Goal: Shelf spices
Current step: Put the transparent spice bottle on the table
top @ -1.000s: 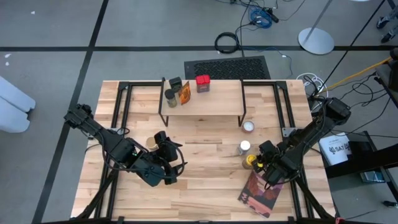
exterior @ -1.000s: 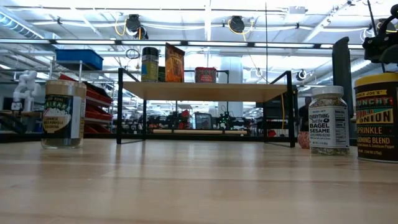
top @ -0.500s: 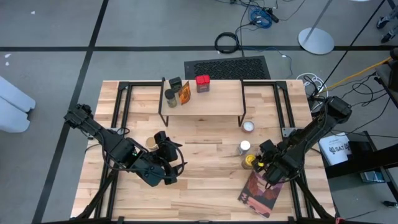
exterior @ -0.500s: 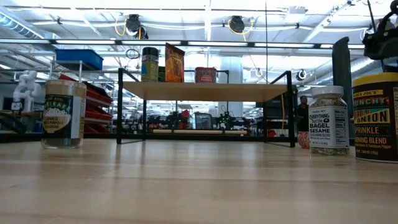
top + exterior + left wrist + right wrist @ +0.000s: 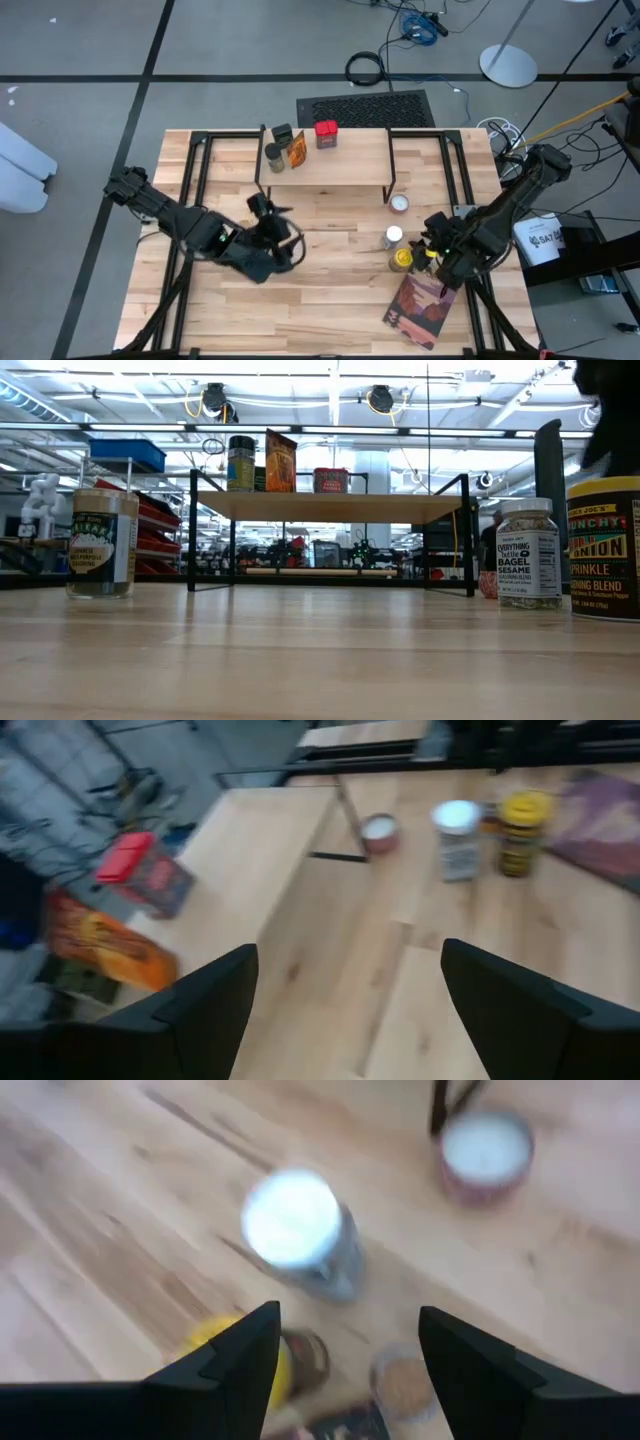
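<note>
My right fingers (image 5: 345, 1355) stand apart, holding nothing, above the white-lidded "Everything but the Bagel Sesame" jar (image 5: 528, 554) and the yellow-lidded "Crunchy Onion Sprinkle" jar (image 5: 604, 547). My left fingers (image 5: 345, 995) are spread wide and empty. The shelf (image 5: 325, 161), at table's twelve o'clock, carries four spices.

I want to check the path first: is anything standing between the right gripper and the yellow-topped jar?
Nothing visible does. The right gripper hangs open just beside the yellow-topped jar, with a small clear jar and the book's corner close by. The white-topped jar stands next to the yellow one, toward the shelf, not in the path.
</note>
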